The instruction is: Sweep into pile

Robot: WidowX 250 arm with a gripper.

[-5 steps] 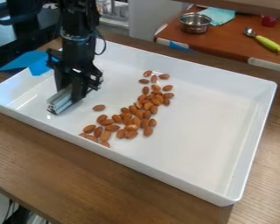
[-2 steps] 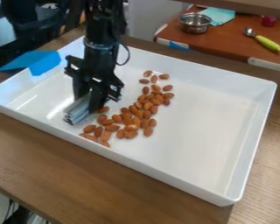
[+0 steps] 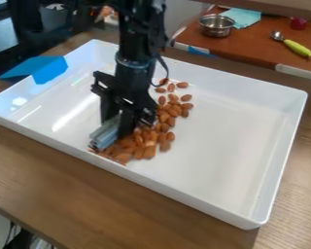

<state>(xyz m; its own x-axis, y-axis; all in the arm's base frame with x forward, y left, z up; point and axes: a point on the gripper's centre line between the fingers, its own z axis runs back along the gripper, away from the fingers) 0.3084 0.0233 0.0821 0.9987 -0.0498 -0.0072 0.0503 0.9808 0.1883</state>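
Brown almonds [image 3: 170,121] (pointed ovals, many overlapping) lie beside the fingers [image 3: 126,125], which grip a silvery tool [image 3: 104,135].

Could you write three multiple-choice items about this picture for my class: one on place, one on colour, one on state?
1. Where are the small brown almonds?
A) In the round metal bowl
B) Inside the white rectangular tray
C) On the rear table

2. What colour is the handle of the metal spoon?
A) Yellow-green
B) Black
C) Red

3. How do the almonds lie?
A) Evenly over the whole tray
B) In one neat, round heap
C) In a long, uneven band

Key:
1. B: the tray's walls surround them.
2. A: the handle shows yellow-green against the reddish-brown rear table.
3. C: they trail from beside the black robot gripper towards the tray's far side, a few loose at that end.
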